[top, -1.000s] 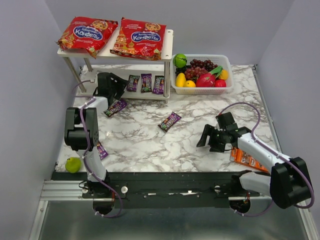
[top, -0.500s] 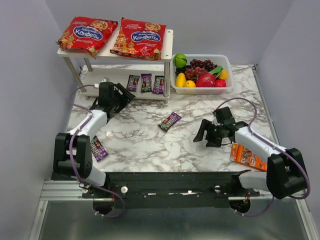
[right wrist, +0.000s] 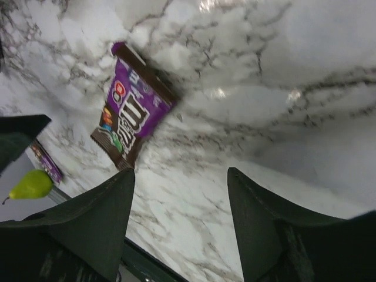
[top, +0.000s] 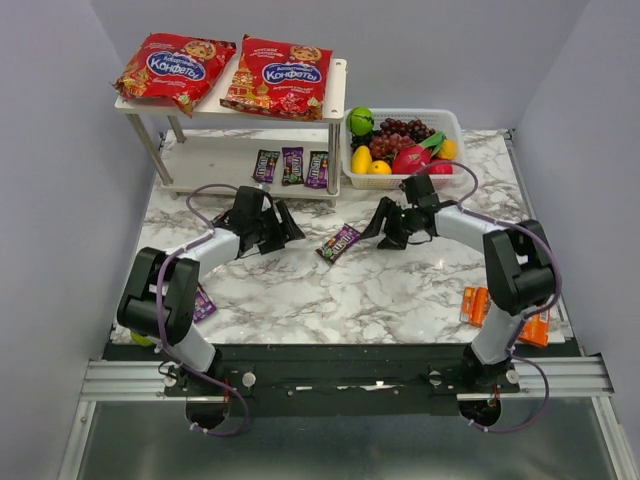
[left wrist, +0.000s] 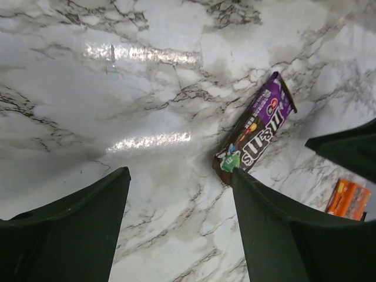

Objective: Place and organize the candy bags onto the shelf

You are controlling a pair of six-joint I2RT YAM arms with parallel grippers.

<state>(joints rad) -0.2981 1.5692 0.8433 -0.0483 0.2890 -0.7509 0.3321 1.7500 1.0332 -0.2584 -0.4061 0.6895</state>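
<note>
The shelf (top: 215, 155) stands in the upper left of the frame, at the back of the counter (top: 400, 290). The gap under its top board looks small. I think a tool going in there can hit the board or the legs. The two red bags (top: 278, 75) lie on top, and the left one hangs over the edge a little, so a bump could tip it off. My right arm is just beside the fruit basket (top: 455, 125) and could push it.

My left tool (top: 288, 230) and my right tool (top: 376, 228) both point at one loose packet (top: 340, 242) in the middle of the frame, one from each side. Both tools have their fingers wide apart and hold nothing. If I move both in at once, I think they can bump, or one can shove the packet away. The packet lies flat and looks shiny, so I guess the fingers can slip on it.

Half a second ago my left tool was by the low board. Now it is nearer the middle. My right tool was lower in the frame, and now it is up and left, near the packet. The red bags, the three packets (top: 292, 165) on the low board and the loose packet are where they were.
</note>
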